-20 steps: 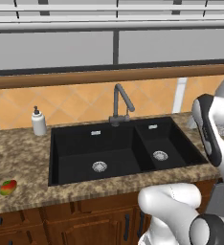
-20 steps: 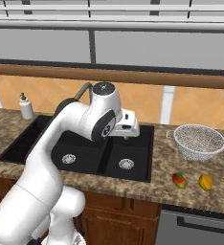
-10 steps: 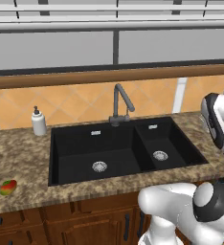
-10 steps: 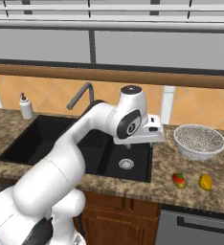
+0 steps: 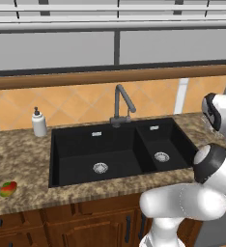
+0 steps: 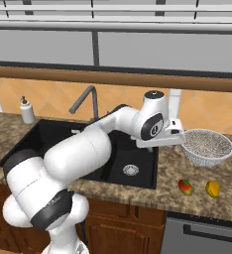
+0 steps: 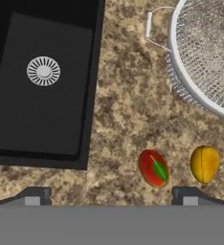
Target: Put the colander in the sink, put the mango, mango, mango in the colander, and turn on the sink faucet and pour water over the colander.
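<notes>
Granite counter (image 6: 187,198) surrounds a black sink (image 6: 133,171). Colander (image 6: 207,147) sits right of it, two mangos (image 6: 186,186) nearer. Gripper (image 7: 111,196), fingers released, hovers between; it should probably centre over the rim before descending.

- I read this location as a rendered home kitchen.
- Speckled brown granite counter (image 5: 23,159) carries a black double-basin sink (image 5: 120,152) with a dark arched faucet (image 5: 122,103).
- White soap dispenser (image 5: 38,123) stands beside the sink.
- Wooden base cabinets (image 5: 86,222) sit below; orange tiled backsplash (image 5: 76,103) and window (image 5: 62,48) sit behind.
- Colander (image 6: 207,146) and mangos (image 6: 186,186) lie on the counter.
</notes>
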